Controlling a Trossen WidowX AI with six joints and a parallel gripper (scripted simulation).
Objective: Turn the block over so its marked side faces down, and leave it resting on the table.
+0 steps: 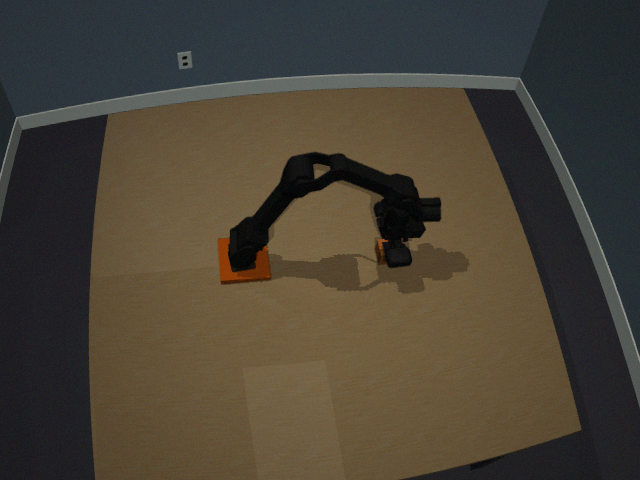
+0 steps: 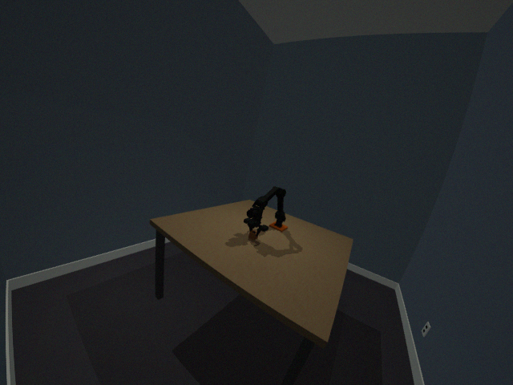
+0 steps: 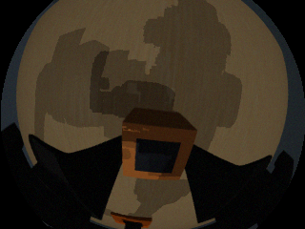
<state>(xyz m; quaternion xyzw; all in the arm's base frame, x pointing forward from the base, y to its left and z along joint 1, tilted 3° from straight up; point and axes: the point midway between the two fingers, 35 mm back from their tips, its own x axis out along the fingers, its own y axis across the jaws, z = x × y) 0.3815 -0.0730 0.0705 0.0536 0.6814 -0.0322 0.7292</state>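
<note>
The orange block point(image 1: 381, 251) point(image 2: 252, 235) point(image 3: 129, 167) sits at table level; whether its underside touches the table is hidden. Its marked side, with a dark square point(image 3: 154, 156), faces up toward the wrist camera. My gripper point(image 1: 390, 249) point(image 2: 253, 233) point(image 3: 155, 143) points down over it and is shut on the block, with a black finger against each of two opposite sides in the wrist view. In the top view the near finger hides much of the block. The wooden table point(image 1: 180, 335) point(image 2: 298, 273) point(image 3: 262, 72) lies below.
The arm's orange base plate point(image 1: 227, 273) point(image 2: 284, 227) point(image 3: 138, 220) stands left of the block in the top view. The arm arches between them and casts shadows around the block. The far table edge runs along the wall's white skirting point(image 1: 310, 82).
</note>
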